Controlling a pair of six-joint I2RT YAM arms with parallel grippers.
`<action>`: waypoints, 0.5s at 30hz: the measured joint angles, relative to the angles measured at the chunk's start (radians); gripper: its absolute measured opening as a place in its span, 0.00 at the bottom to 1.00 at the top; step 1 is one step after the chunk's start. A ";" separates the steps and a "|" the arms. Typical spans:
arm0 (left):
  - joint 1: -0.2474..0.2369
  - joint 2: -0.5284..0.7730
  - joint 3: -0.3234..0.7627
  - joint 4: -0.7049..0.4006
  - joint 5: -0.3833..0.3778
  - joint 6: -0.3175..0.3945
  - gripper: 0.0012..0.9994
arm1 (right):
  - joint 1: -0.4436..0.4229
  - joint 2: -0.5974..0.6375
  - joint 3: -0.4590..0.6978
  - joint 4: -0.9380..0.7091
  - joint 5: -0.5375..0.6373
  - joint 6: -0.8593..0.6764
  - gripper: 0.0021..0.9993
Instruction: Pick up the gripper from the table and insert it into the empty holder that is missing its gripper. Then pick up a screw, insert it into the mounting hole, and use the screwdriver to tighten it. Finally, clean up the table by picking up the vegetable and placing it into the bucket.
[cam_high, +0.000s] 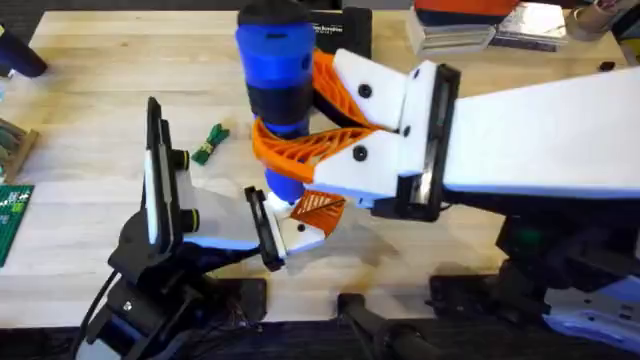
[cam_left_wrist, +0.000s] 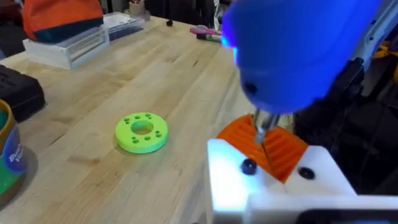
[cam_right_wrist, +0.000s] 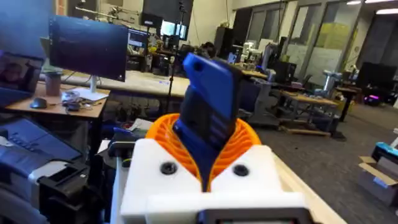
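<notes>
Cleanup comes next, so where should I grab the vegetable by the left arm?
Grip the vegetable across its narrow middle, from straight above. It lies flat and slanted on the table, so turn the gripper crosswise to its length.

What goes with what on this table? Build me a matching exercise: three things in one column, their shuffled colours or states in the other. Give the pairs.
Things:
1. screwdriver
2. vegetable
3. ring-shaped disc

States:
A. bright green, lying flat on the table
B. blue, clamped upright in the right gripper
C. dark and light green, on the wood beside the left arm

Pairs: 1-B, 2-C, 3-A
</notes>
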 joint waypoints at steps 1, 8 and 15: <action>0.000 0.000 0.000 0.000 0.000 0.000 0.00 | 0.000 0.007 0.000 0.004 0.000 0.006 0.03; 0.000 0.000 0.000 0.000 0.000 0.000 0.00 | 0.006 0.023 0.000 0.001 0.000 0.025 0.03; 0.000 0.000 0.000 0.000 0.000 0.000 0.00 | 0.006 0.030 0.000 -0.008 0.000 0.025 0.03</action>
